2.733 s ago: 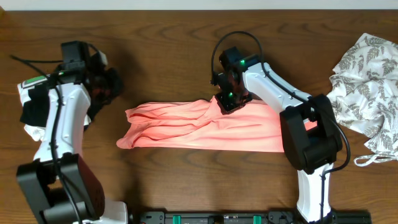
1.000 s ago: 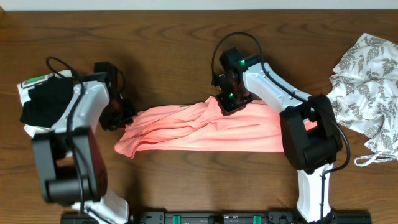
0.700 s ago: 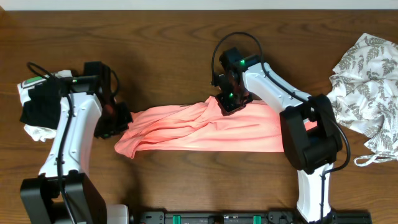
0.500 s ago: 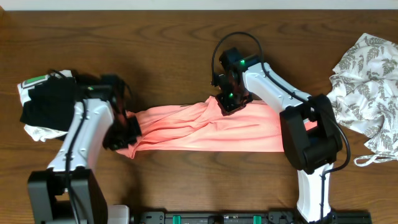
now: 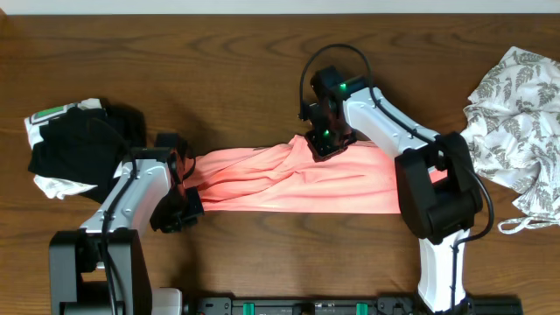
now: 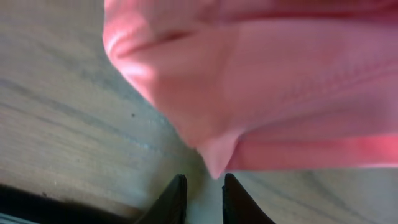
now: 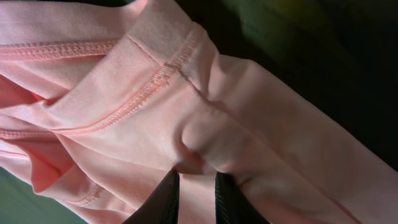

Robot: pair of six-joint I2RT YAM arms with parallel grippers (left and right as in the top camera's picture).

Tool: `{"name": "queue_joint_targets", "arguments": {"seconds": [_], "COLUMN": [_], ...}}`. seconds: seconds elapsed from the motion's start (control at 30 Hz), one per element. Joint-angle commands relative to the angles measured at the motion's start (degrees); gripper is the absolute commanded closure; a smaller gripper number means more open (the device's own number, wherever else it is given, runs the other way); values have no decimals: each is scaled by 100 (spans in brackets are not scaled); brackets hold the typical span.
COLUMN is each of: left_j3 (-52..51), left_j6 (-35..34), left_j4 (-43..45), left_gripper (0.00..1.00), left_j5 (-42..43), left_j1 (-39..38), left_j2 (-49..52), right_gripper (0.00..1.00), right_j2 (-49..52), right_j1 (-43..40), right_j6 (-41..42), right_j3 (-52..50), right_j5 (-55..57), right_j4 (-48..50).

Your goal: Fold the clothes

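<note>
Left gripper nearer, perhaps off T-shirt

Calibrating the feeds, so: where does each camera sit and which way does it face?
Overhead: above the table, facing straight down; both arms show.
Left wrist: on the left arm, facing the pink T-shirt past the left end effector.
Right wrist: on the right arm, facing its seams past the right end effector.
Shared: all show the pink T-shirt.

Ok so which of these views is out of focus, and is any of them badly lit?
Overhead: sharp, evenly lit, only soft shadows on the table. Left wrist: the pink T-shirt, close to the lens, is blurred. Right wrist: its stitching is crisp, but the upper right sinks into darkness.
</note>
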Motion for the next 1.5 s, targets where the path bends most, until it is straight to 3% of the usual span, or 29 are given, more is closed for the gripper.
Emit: {"name": "queue_joint_targets", "arguments": {"seconds": [0.0,0.53,0.57,0.63,0.67,1.47], "left_j3": [2,-35,-35,-37,-42,118], "left_j6": [-55,-55,-55,-57,-57,-232], "left_j4": [111,302,302,304,317,1106], "left_gripper": [78,74,75,92,94,94], "left_j5": [-111,-385,-385,-385,-385,-605], "left_j1": [-13,-13,-13,-13,-13,-11], "left_j2": [26,26,26,26,26,-195], "right_gripper": [81,81,81,81,81,81], "right_j2": [107,107,107,107,107,107], "right_j1": [-66,-70,-74,-74,-74,-79], "right_j6": [85,87,87,87,87,90], "right_j3": [-26,-26,-26,-26,-26,-26], "right_j5": [-4,-7,-7,-4,-4,-4], "right_j4": [-4,-4,-7,-4,-4,2]}}
